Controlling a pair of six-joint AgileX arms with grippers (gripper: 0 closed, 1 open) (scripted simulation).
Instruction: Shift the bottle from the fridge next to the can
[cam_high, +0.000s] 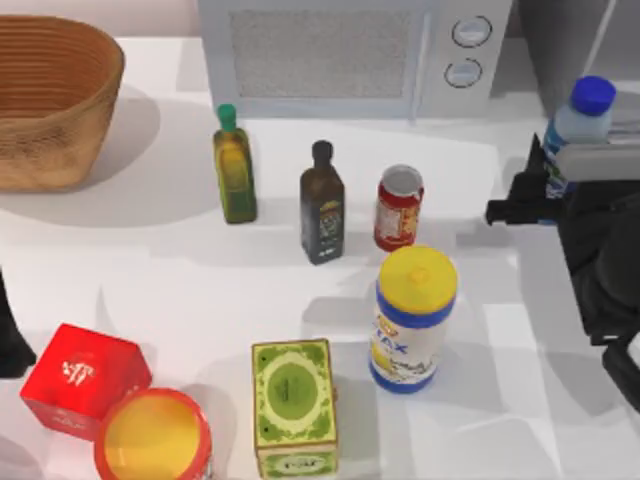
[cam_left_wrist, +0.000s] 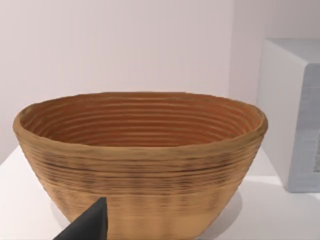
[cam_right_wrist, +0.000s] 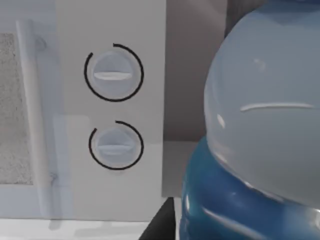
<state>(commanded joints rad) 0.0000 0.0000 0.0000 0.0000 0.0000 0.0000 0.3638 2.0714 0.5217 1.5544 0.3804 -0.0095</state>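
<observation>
The clear bottle (cam_high: 574, 125) with a blue cap stands upright at the table's right edge, in front of the grey fridge (cam_high: 565, 40). My right gripper (cam_high: 558, 170) is shut on its labelled body, and the bottle (cam_right_wrist: 260, 130) looms very close in the right wrist view. The small red can (cam_high: 399, 207) with a silver top stands near the table's middle, well to the left of the bottle. My left arm (cam_high: 10, 340) is parked at the left edge.
A white microwave (cam_high: 350, 50) with two knobs stands at the back. A dark bottle (cam_high: 322, 203) and an olive oil bottle (cam_high: 234, 165) stand left of the can. A yellow-lidded canister (cam_high: 412, 320) stands in front of it. A wicker basket (cam_high: 50, 100) sits at the back left.
</observation>
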